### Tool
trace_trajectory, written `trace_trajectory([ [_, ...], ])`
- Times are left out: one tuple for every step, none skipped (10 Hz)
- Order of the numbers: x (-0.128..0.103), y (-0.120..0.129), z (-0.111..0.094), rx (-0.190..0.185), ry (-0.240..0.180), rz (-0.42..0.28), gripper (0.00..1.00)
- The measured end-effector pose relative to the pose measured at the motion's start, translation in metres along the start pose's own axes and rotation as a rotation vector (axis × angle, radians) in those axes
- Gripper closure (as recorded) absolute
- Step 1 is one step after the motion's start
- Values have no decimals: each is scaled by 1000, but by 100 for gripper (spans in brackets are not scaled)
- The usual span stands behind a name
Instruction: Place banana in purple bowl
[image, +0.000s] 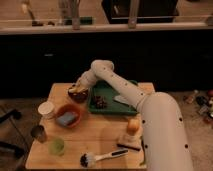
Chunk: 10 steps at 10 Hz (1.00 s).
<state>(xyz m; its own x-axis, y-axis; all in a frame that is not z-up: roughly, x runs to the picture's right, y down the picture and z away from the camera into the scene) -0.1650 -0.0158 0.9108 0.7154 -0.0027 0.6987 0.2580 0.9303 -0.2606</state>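
Banana (75, 90): light, soft, bruises easily; I judge mid-body the best hold. Seemingly over purple bowl (80, 97), at gripper (78, 87); its grasp I cannot tell.

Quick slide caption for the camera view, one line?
Arm reaching past the green tray, gripper and banana at the purple bowl on the wooden table.
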Motion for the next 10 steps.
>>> trace_trajectory([
  [-1, -2, 2, 1, -11, -1, 100],
  [-4, -4, 6, 1, -27, -2, 99],
  [-6, -6, 9, 0, -50, 5, 94],
  [-8, -7, 12, 0, -69, 8, 86],
  [-10, -9, 12, 1, -76, 9, 74],
  [-10, -10, 12, 2, -80, 10, 64],
  [-10, -11, 10, 5, -80, 11, 56],
  [-10, -12, 11, 7, -81, 11, 46],
  [-11, -13, 11, 9, -80, 9, 34],
  [-13, -14, 10, 10, -79, 6, 26],
])
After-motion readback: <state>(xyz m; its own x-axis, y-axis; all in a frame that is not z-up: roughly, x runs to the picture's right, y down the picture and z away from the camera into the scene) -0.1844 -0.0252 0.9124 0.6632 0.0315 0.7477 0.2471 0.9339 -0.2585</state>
